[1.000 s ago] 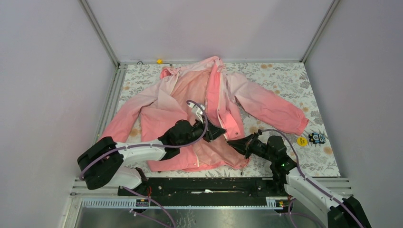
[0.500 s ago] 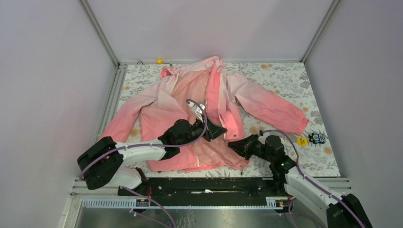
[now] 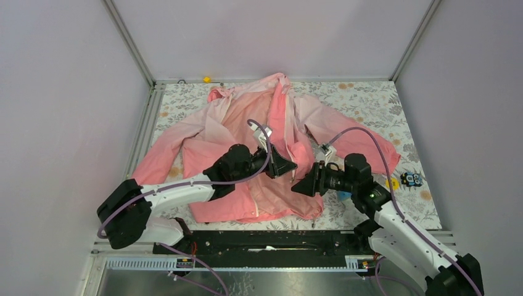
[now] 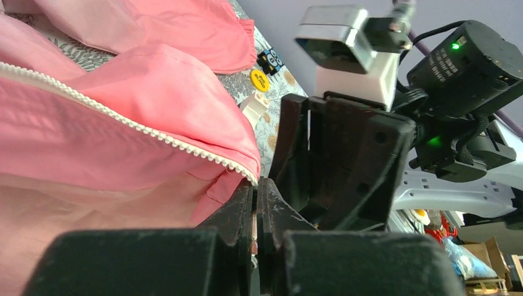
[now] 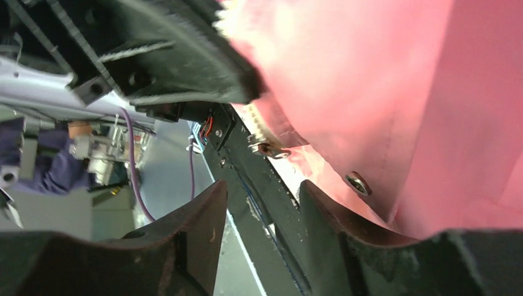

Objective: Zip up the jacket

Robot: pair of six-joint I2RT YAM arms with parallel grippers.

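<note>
The pink jacket (image 3: 240,123) lies spread out on the table (image 3: 370,98), which has a flower pattern. Its collar is at the far side and its bottom edge is near the arms. The front is open, and one sleeve goes out to the left and the other to the right. The jacket is pale at the top and darker pink at the bottom. The left gripper (image 3: 288,168) is over the lower middle of the jacket. In its wrist view the left gripper (image 4: 256,185) has its two fingers (image 4: 237,213) pressed tight together, and they pinch the near end of the white zipper (image 4: 123,120) on one front flap. The flap looks a little raised there. The right gripper (image 3: 300,187) is just beside the left one, on its right and a bit nearer. In its wrist view the right gripper (image 5: 262,188) has its fingers (image 5: 203,222) spread apart, with nothing between them. Pink cloth with a small metal snap (image 5: 358,183) is just past those fingers. A yellow disc (image 3: 391,183) and a small dark toy (image 3: 411,179) sit on the table at the right, near the end of the right sleeve.
</note>
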